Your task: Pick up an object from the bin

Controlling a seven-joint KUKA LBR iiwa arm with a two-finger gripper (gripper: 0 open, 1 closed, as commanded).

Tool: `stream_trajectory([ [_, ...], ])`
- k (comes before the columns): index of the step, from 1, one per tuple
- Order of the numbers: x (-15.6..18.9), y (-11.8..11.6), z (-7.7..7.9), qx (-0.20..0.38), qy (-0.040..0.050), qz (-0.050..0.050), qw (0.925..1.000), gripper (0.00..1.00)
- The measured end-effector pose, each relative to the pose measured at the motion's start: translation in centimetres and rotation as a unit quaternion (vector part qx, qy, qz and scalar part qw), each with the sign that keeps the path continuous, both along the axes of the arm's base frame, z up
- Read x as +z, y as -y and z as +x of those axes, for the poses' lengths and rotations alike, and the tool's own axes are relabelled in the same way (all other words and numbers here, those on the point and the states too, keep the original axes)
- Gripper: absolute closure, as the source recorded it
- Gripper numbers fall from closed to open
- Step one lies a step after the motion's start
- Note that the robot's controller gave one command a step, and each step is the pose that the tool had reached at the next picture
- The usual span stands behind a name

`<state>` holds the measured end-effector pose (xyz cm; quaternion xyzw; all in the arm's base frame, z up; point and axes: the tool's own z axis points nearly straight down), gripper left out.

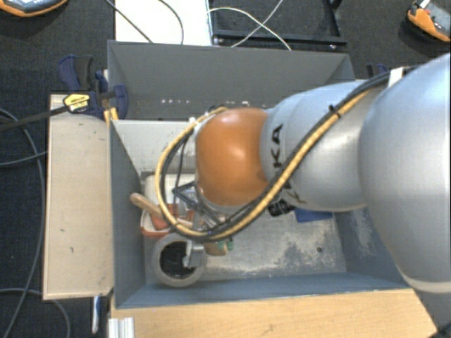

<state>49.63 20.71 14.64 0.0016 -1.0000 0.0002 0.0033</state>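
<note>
Along the left wall of your grey metal bin (232, 83) lies a small heap (156, 213), with a grey ring-shaped roll (165, 272) in the near-left corner. The gripper (199, 243) hangs over both, and whether it is open or closed cannot be told. This looks like the approach step. Next, you settle on one thing.

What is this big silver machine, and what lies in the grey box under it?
It is a robot arm, silver with an orange wrist cover and yellow cables, seen by one camera from above. It reaches from the right into a grey metal bin. Its pincer hangs low at the bin's left end, over a grey ring-shaped tape roll and a small heap: a wooden handle, something white, something reddish. A blue flat thing lies partly under the arm. Whether the pincer holds anything cannot be seen.
</note>
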Motion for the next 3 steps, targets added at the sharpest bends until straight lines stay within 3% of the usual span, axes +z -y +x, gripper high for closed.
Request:
stream_trajectory([
  [1, 0.5, 0.1, 0.2, -0.003, 0.0040, 0.001, 1.0000, 0.00],
  [2, -7.0, -4.0, -0.8, 0.188, -0.0006, -0.001, 0.9822, 0.00],
  [3, -7.0, -3.5, -1.3, 0.137, 0.0083, 0.001, 0.9905, 0.00],
])
